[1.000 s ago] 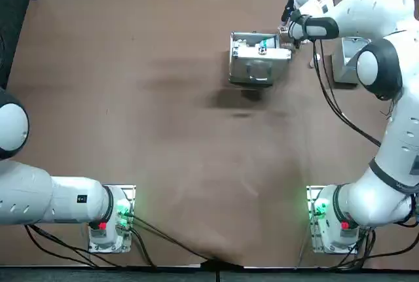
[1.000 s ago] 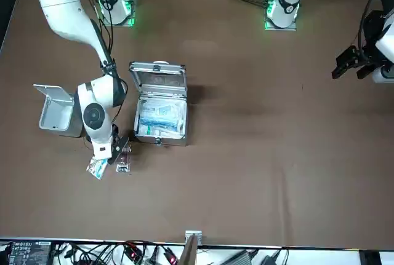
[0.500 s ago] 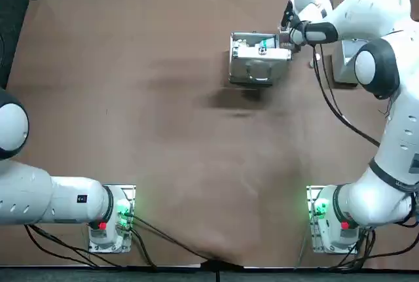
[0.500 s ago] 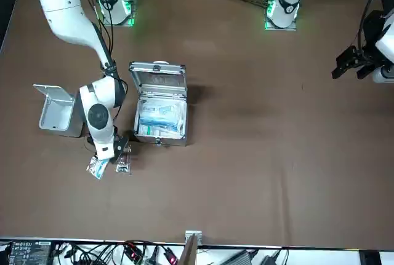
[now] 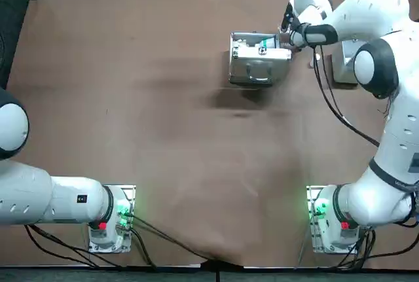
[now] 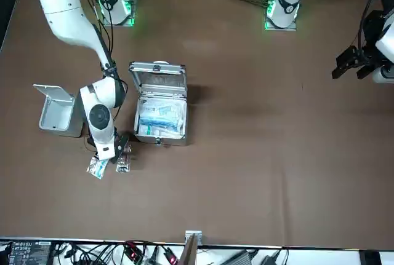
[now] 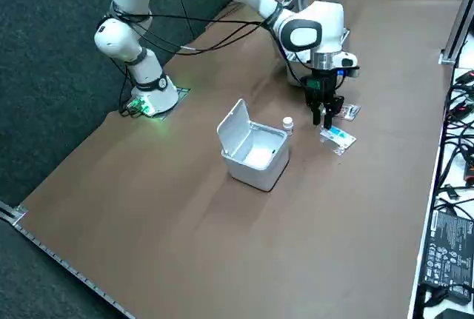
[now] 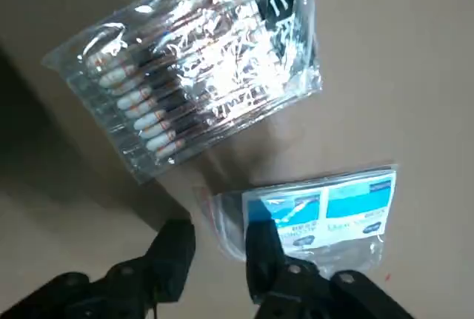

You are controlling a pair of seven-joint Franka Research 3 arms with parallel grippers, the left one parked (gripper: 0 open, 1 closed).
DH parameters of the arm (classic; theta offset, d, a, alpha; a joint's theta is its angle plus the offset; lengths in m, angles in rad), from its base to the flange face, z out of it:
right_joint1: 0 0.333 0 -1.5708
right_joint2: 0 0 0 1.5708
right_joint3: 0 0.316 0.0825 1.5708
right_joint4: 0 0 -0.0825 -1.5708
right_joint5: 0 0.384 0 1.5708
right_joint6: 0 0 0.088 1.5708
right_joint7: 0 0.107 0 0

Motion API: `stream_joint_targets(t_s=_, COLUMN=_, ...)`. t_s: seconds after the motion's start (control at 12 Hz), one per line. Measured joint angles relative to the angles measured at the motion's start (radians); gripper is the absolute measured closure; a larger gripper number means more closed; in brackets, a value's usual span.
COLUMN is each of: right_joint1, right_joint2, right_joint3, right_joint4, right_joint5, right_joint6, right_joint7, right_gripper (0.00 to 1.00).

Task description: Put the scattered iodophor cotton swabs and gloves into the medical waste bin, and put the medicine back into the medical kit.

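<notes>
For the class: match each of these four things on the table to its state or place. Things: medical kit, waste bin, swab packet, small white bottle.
Things
1. medical kit
2. waste bin
3. swab packet
4. small white bottle

States and places
A. stands on the table right beside the bin
B. silver case, lid raised, packets inside
C. lies flat in clear wrap, next to the blue-labelled packet
D. pale box with its lid flipped up

Pairs: 1-B, 2-D, 3-C, 4-A.

The right gripper hangs open over the edge of the blue-labelled packet.
</notes>
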Motion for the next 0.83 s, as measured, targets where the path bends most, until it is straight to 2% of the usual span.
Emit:
stream_joint_targets(t_s=0.33, right_joint1=0.0, right_joint2=0.0, right_joint3=0.0, right_joint4=0.0, right_joint5=-0.018, right_joint6=0.001, right_joint7=0.0, right_gripper=0.61)
stream_joint_targets(t_s=0.58, right_joint1=-0.001, right_joint2=0.0, right_joint3=0.0, right_joint4=0.001, right_joint5=-0.021, right_joint6=0.001, right_joint7=-0.001, right_gripper=0.63)
stream_joint_targets(t_s=0.67, right_joint1=-0.001, right_joint2=0.001, right_joint3=-0.001, right_joint4=0.001, right_joint5=-0.021, right_joint6=0.001, right_joint7=-0.001, right_gripper=0.74)
stream_joint_targets(t_s=0.83, right_joint1=-0.005, right_joint2=0.001, right_joint3=-0.001, right_joint4=0.001, right_joint5=-0.021, right_joint6=0.001, right_joint7=0.002, right_gripper=0.79)
